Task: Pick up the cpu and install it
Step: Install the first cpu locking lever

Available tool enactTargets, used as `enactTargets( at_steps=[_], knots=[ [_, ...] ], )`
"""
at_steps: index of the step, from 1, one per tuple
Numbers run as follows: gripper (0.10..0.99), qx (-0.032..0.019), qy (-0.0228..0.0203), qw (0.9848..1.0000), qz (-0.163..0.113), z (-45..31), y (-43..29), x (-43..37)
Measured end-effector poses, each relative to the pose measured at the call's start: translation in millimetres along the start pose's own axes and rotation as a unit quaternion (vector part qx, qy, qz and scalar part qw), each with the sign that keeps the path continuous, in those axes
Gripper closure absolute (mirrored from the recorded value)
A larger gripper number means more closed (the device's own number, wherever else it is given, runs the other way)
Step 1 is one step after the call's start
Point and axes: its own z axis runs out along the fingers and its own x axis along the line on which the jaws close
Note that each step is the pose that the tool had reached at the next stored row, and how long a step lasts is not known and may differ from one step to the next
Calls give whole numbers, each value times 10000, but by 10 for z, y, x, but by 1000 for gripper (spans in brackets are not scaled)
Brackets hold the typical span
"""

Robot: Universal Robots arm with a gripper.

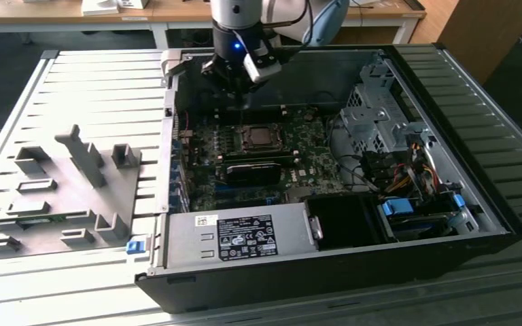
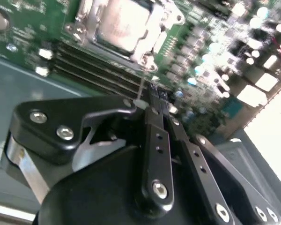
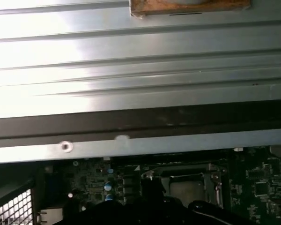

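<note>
- One black claw [image 1: 242,92] hangs inside the open computer case [image 1: 442,88], over the far part of the motherboard [image 1: 311,146]; in the second wrist view its fingers [image 2: 154,117] stand pressed together, closed on nothing that can be made out.
- Just below and in front of the claw, the cpu [image 1: 262,136] sits in the metal-framed socket [image 1: 245,130], silver top facing up; the second wrist view shows the cpu [image 2: 124,21] seated inside the frame just beyond the fingertips, apart from them.
- Beyond the socket, on the side away from the claw, a dark slot-mounted part [image 1: 256,170] lies across the board.
- Farther out, the grey power supply [image 1: 238,238] carries a white label [image 1: 245,238] with small print and marks; the writing is too small to read.
- Beside it, cables [image 1: 406,173] in yellow, orange and black run toward blue-clipped connectors [image 1: 397,207].
- Outside the case, at the exterior view's left, a grey plastic fixture [image 1: 71,183] of blocks and uprights rests on the slatted metal table [image 1: 98,88].
- A blue light [image 1: 234,47] glows on the arm above the claw.
</note>
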Motion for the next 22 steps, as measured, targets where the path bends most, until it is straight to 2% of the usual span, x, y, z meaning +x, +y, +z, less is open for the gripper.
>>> enactTargets(
  at_steps=[3,4,7,10,11,13,14,16,18,22],
  knots=[
    [980,-4,5,10000,1,13,7,-77],
    [980,-19,7,10000,1,18,7,-88],
    [980,-100,14,9999,2,38,-4,-97],
    [980,-112,17,9999,3,60,-29,-102],
    [980,-143,20,9999,4,66,-37,-103],
    [980,-244,28,9997,5,78,-56,-106],
    [980,-277,32,9996,5,85,-64,-108],
    [980,-271,31,9996,7,92,-63,-110],
    [980,-227,27,9997,6,97,-60,-119],
    [980,-218,26,9998,7,125,-54,-170]
  ],
)
